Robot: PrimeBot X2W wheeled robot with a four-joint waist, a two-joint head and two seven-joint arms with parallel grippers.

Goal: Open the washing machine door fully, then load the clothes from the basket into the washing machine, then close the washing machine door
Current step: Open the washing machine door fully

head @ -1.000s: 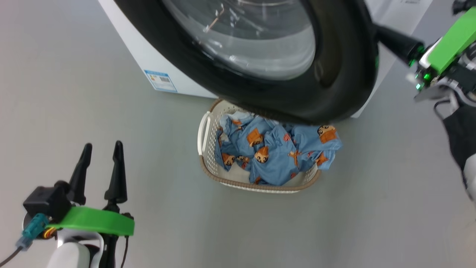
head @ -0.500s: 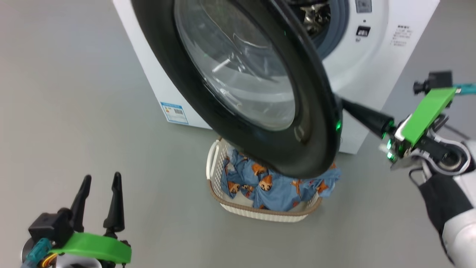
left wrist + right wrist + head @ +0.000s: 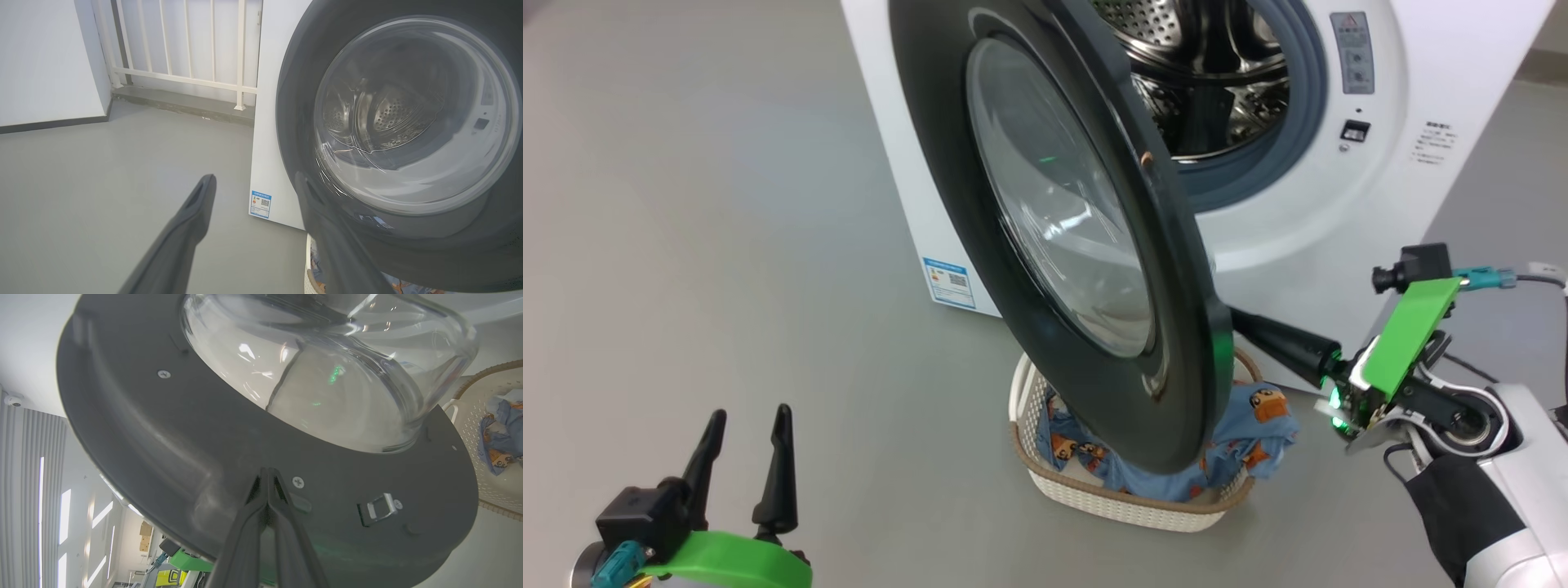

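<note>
Nearest, at seven o'clock in the head view, the left gripper with two long dark fingers [image 3: 750, 415] hangs above the grey floor [image 3: 727, 245], jaws spread wide and holding nothing. At four o'clock the right gripper [image 3: 267, 475] has its fingers squeezed together with nothing between them, tips against the inner face of the large round washing machine door with a glossy black rim and bulging glass centre [image 3: 1062, 229].

Under the door's lower edge, at six o'clock, sits the small cream perforated plastic basket with a brown rim [image 3: 1119, 508], the light blue clothes printed with orange-brown figures [image 3: 1258, 416] piled inside. Beyond, at one o'clock, the big white front-loading washing machine [image 3: 1339, 245] shows its steel perforated drum [image 3: 1209, 73].

Over the last second the camera has lifted. The door also looks swung further off the opening, so the drum is now bared. Opening seems nearly finished, and loading has not begun.
</note>
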